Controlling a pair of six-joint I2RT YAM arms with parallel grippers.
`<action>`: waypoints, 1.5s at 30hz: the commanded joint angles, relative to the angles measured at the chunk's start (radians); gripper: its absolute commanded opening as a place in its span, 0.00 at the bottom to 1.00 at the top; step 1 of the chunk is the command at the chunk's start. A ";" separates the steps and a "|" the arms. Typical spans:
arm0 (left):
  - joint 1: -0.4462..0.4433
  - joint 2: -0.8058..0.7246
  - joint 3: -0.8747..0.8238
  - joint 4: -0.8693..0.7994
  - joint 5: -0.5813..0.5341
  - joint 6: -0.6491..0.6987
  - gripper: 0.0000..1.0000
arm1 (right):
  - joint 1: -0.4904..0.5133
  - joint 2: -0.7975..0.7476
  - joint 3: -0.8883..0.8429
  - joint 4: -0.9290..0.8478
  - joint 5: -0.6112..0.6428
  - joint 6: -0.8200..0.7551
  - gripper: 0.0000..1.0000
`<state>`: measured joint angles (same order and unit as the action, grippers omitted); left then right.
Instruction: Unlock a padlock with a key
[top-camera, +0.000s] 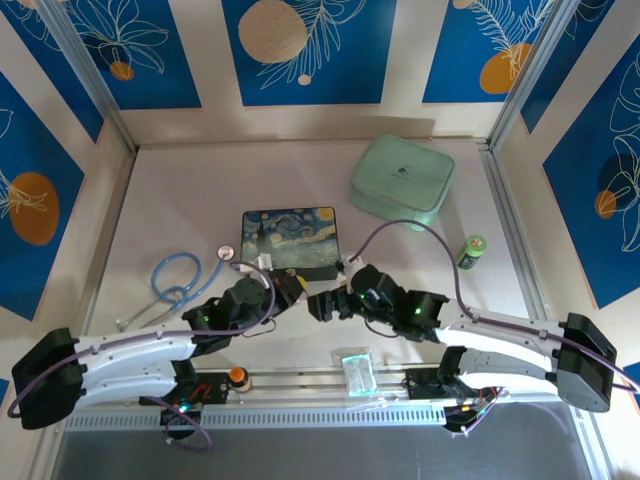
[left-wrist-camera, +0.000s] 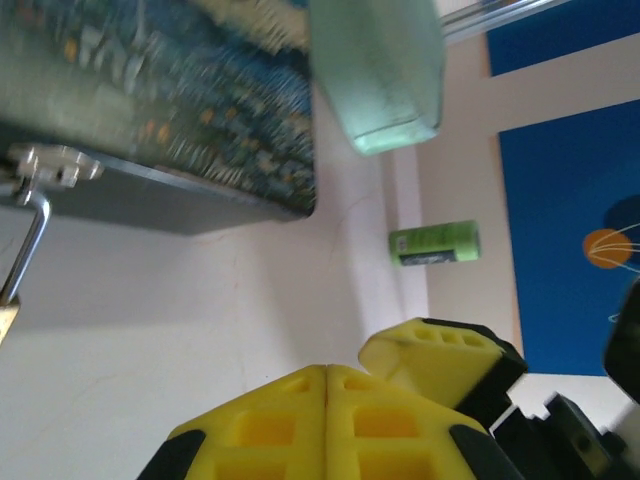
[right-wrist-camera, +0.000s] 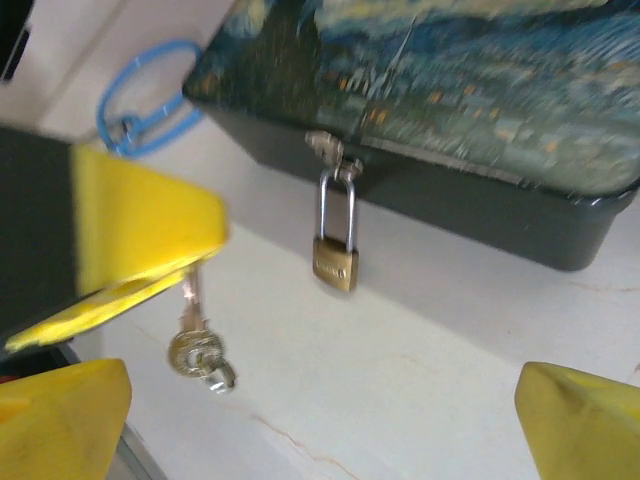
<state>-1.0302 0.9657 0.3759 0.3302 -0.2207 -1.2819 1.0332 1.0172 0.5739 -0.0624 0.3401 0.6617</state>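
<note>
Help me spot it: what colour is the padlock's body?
The padlock is brass-gold; best seen in the right wrist view.

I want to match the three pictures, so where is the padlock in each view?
Top external: the padlock is a pale speck at the near edge of the painted box.
Left wrist: far left edge, hanging below the box.
Right wrist: centre, hanging from the clasp.
Shared landmark: the painted box.

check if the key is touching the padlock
Apart. The right wrist view shows the key dangling from the shut left claw, with a plain gap of bare table between it and the hanging padlock.
</note>
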 joint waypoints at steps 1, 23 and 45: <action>0.016 -0.054 -0.057 0.089 -0.042 0.119 0.00 | -0.084 -0.053 -0.019 0.104 -0.206 0.104 0.99; 0.018 -0.116 -0.197 0.694 -0.035 0.280 0.00 | -0.139 0.127 -0.095 0.805 -0.543 0.304 0.63; 0.018 -0.094 -0.189 0.692 -0.041 0.278 0.00 | -0.144 0.183 -0.087 0.854 -0.603 0.319 0.23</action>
<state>-1.0183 0.8730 0.1856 0.9874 -0.2485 -1.0183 0.8902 1.1973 0.4904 0.7521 -0.2481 0.9771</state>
